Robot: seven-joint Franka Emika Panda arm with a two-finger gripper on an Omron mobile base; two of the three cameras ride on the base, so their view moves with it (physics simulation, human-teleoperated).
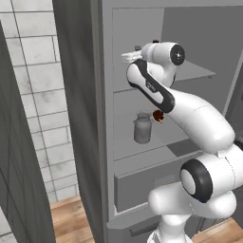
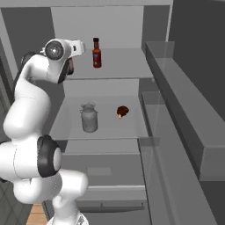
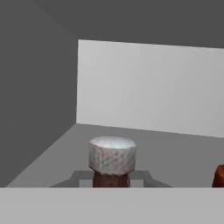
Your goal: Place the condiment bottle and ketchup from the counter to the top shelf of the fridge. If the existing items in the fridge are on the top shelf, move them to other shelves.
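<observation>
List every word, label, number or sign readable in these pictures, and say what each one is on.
None can be read.
Sauce bottle on the top shelf: a blue label, too blurred to read.
Robot arm: a small marking on the dark band, too small to read.
Milk can: no text visible.

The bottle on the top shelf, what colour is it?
Red with a black cap, the bottle shows best in the right base view.

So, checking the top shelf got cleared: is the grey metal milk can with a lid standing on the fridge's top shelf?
No, the grey metal milk can stands on the lower shelf plate beside the brown drumstick, below the top shelf.
</observation>
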